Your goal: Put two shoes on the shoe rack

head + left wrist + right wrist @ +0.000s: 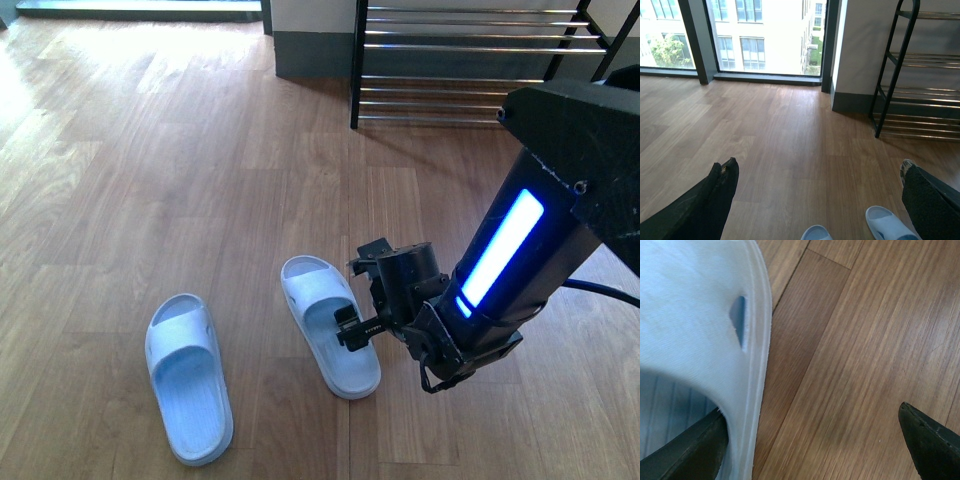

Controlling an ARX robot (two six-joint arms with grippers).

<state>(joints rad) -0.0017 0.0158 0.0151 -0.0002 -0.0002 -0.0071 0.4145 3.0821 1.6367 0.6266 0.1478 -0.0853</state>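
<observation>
Right gripper (pixel 355 300) is seen centre-right, fingers (pixel 685 455) spread wide: one tucked under the pale blue slipper's (pixel 318 300) strap, one over bare floor. Other slipper (pixel 187 385) lower left, shoe rack (pixel 356 70) upper right.

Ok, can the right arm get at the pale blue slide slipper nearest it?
Likely yes: the right arm is down at that pale blue slide slipper, open jaws straddling its strap wall, one inside, one outside.

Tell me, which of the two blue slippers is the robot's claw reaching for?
The right-hand slipper, seen from the front: the right gripper straddles its edge, with one finger under the strap. The left-hand slipper lies apart, with nothing touching it.
</observation>
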